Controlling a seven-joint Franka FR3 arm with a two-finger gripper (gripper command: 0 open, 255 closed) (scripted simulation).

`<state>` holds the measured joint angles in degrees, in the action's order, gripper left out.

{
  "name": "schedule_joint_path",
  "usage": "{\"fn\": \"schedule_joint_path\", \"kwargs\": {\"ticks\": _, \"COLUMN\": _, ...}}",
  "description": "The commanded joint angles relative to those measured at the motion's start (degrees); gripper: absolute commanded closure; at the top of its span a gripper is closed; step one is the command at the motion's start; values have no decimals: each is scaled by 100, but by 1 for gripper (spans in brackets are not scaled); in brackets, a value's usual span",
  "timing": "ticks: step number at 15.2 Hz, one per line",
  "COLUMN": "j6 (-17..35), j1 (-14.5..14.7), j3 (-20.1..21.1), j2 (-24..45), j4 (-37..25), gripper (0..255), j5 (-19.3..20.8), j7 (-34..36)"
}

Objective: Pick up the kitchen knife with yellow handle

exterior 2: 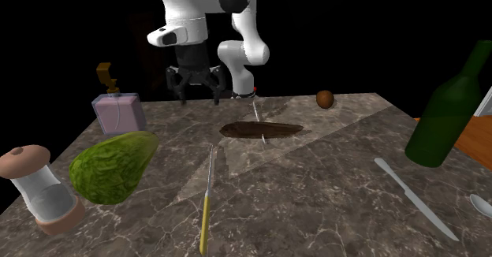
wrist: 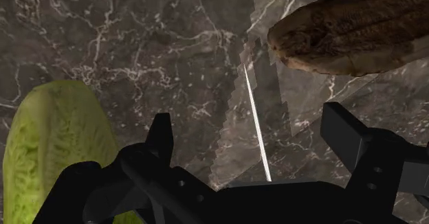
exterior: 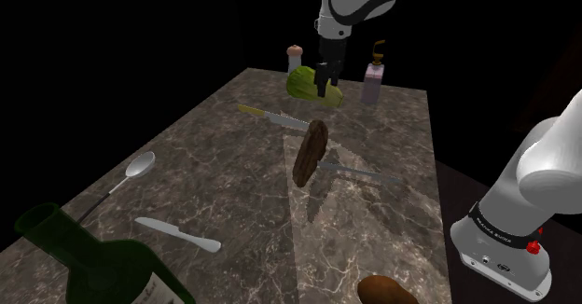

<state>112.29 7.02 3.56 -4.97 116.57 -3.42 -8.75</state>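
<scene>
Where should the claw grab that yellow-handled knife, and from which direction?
Probably by the yellow handle, from straight above, with the open claw turned to close across the handle's width. The knife lies along the marble table, leaving no room to come from the side, and the handle looks thicker than the thin blade.

Knife [exterior: 272,116] (yellow handle, serrated blade) resting on its edge on marble tabletop [exterior: 224,181].

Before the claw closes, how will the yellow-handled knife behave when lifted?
Probably stiff: the knife looks straight. It rests on its edge on the table, so a push could tip it over. Gripped at one end, it may tilt.
</scene>
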Motion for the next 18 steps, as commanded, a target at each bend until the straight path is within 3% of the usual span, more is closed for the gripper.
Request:
{"fn": "schedule_joint_path", "kwargs": {"ticks": 1, "j6": 93, "j1": 64, "j3": 75, "j2": 432, "j4": -352, "gripper": 0, "j5": 63, "j7": 13}}
{"fn": "schedule_joint_path", "kwargs": {"ticks": 8, "j6": 286, "j1": 287, "j3": 239, "j2": 1926, "j4": -1668, "gripper": 0, "j5": 365, "j7": -5}}
{"fn": "schedule_joint_path", "kwargs": {"ticks": 14, "j6": 165, "j1": 554, "j3": 313, "j2": 3299, "j4": -3164, "gripper": 0, "j5": 666, "j7": -38}}
{"fn": "schedule_joint_path", "kwargs": {"ticks": 18, "j6": 340, "j1": 581, "j3": 307, "j2": 3477, "j4": -3166, "gripper": 0, "j5": 696, "j7": -37}}
